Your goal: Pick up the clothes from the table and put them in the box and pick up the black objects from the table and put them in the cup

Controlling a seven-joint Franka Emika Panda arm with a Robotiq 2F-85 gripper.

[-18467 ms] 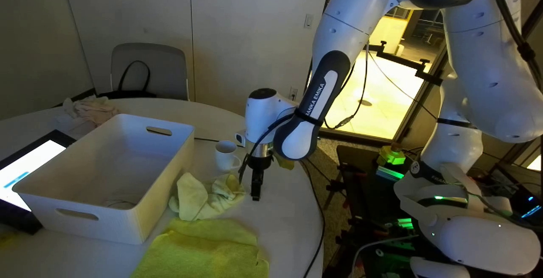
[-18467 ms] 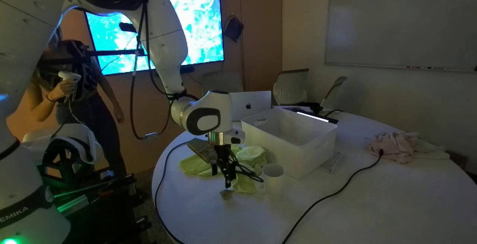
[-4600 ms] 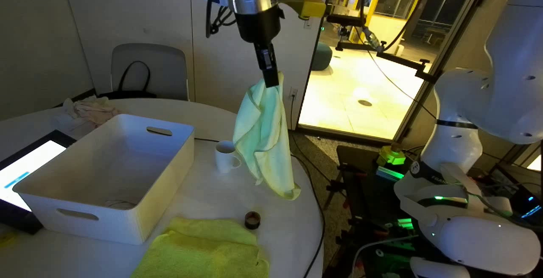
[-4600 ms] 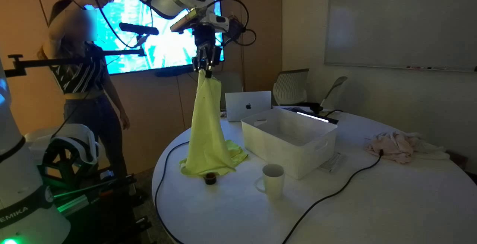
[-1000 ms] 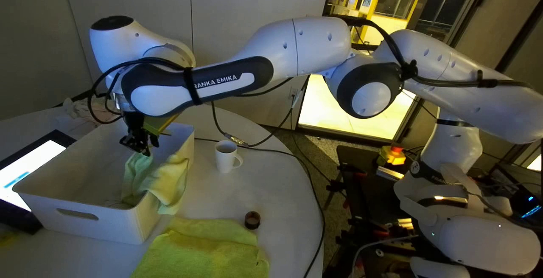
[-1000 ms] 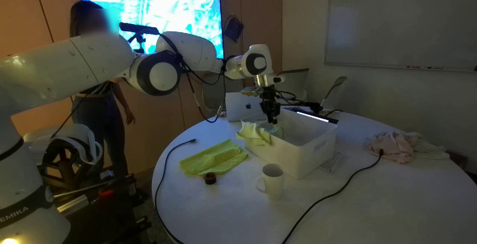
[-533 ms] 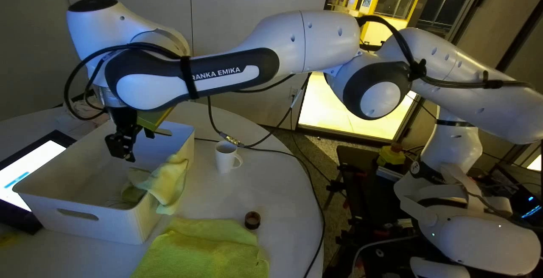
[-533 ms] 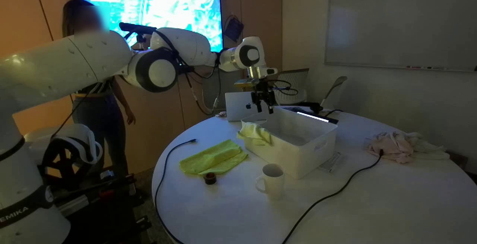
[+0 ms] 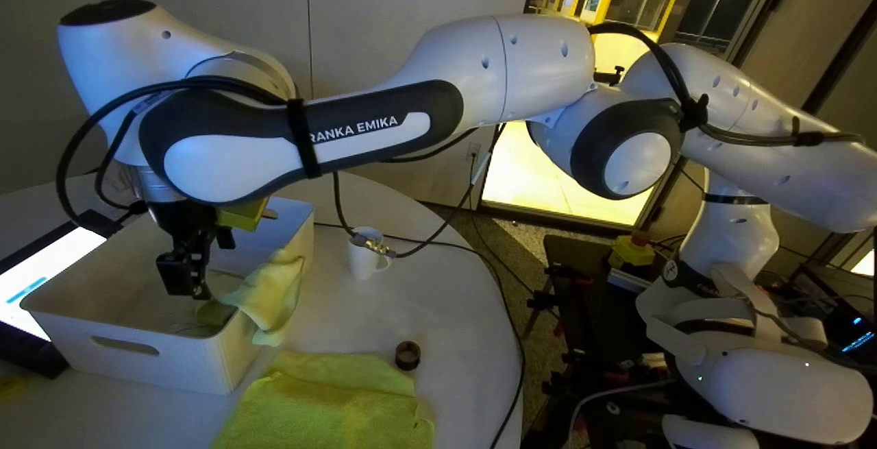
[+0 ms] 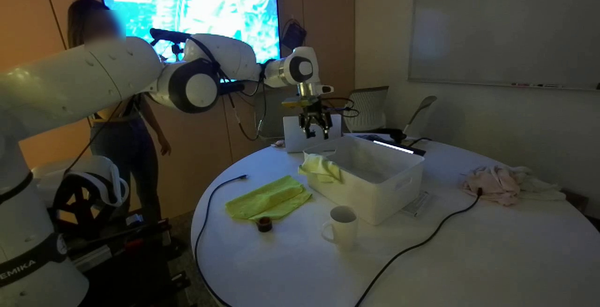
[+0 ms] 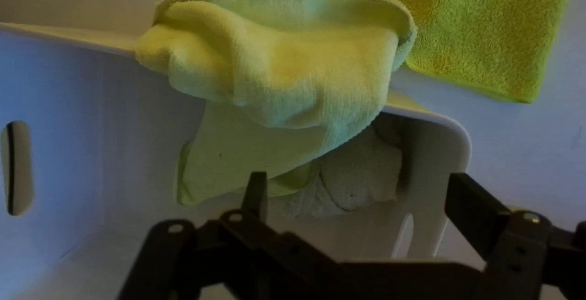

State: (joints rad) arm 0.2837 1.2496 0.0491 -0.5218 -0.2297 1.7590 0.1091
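Nearest on the round white table (image 10: 300,274), in an exterior view, a black cable (image 10: 424,242) is laid across the top; past it the white cup (image 10: 345,232) is stood upright, its handle turned to the side where the black object (image 10: 264,224), round and squat, is set on the table; just beside that object the folded yellow-green cloth (image 10: 269,199) is laid flat, though whether the two are touching cannot be told; beyond the cup the white box (image 10: 356,199) is placed upright, and over the rim of one long side a paler yellow-green cloth (image 10: 321,168) is draped, part hung outside and part let down inside; in the wrist view a greyish fold of fabric (image 11: 361,176) is also seen low in the box, and whether it belongs to the same cloth cannot be told; above the box the gripper (image 10: 317,135) is suspended, its jaws spread wide apart, with the draped cloth below them; at the right of the table a heap of pinkish cloth (image 10: 494,185) is bunched; farther back a lit tablet (image 10: 393,147) and a laptop (image 10: 297,140) are placed; behind the table chairs (image 10: 368,108) are ranged, and a person (image 10: 124,147) is partly hidden by the robot arm (image 10: 126,68); on the walls a large lit screen (image 10: 225,16) and a whiteboard (image 10: 506,26) are mounted.
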